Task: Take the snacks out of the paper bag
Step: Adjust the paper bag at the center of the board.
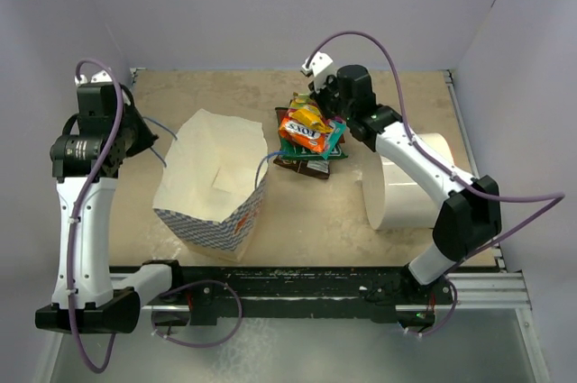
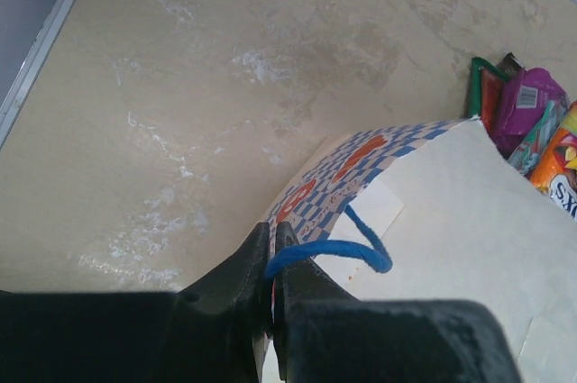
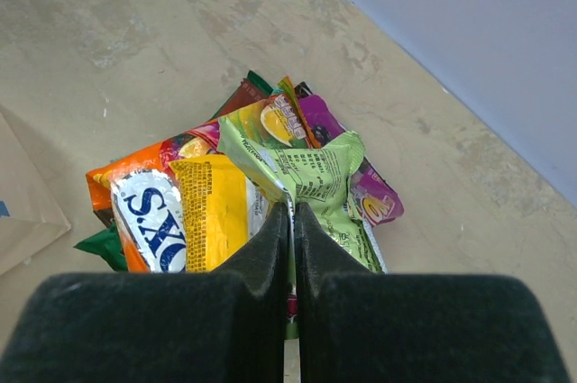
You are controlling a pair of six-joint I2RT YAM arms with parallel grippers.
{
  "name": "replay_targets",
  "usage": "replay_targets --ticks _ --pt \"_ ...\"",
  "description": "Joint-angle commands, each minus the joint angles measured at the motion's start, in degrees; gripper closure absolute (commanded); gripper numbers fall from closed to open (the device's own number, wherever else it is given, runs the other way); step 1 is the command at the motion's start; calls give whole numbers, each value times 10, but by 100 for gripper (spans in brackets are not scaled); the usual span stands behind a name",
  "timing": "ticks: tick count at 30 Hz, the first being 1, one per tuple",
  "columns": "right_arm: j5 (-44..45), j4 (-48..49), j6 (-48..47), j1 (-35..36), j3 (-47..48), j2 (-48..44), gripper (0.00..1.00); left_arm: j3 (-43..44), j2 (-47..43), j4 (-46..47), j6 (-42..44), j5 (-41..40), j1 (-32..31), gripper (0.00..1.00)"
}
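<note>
While its mouth gapes upward, the paper bag [image 1: 225, 225] stands upright.

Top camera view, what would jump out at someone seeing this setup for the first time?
A bright heap of snack packets lies on the table right of the paper bag, and the right gripper is shut on a light green packet at its top. The checked bag stands open at centre-left, with the left gripper pinching its blue string handle. A plain white cylinder lies on its side at the right.
</note>
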Motion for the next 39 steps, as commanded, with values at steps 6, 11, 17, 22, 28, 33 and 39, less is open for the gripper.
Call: replay_targets --ticks 6,11,17,22,28,33,39 --pt "-36 0 16 0 25 9 100 -18 -38 -11 -1 18 5 80" --pt "-63 -7 34 0 30 20 100 2 -37 -21 4 20 5 67" --pt "-75 -24 37 1 33 25 100 33 -30 -31 13 23 5 58" --pt "-75 -15 41 1 22 21 100 45 -28 -34 15 26 5 50" --pt "-92 -24 41 1 22 36 100 54 -26 -35 14 34 5 43" --pt "-101 -26 46 0 30 50 98 63 -25 -40 14 37 5 39" --pt "-109 -37 50 0 19 56 94 75 -28 -48 15 34 5 22"
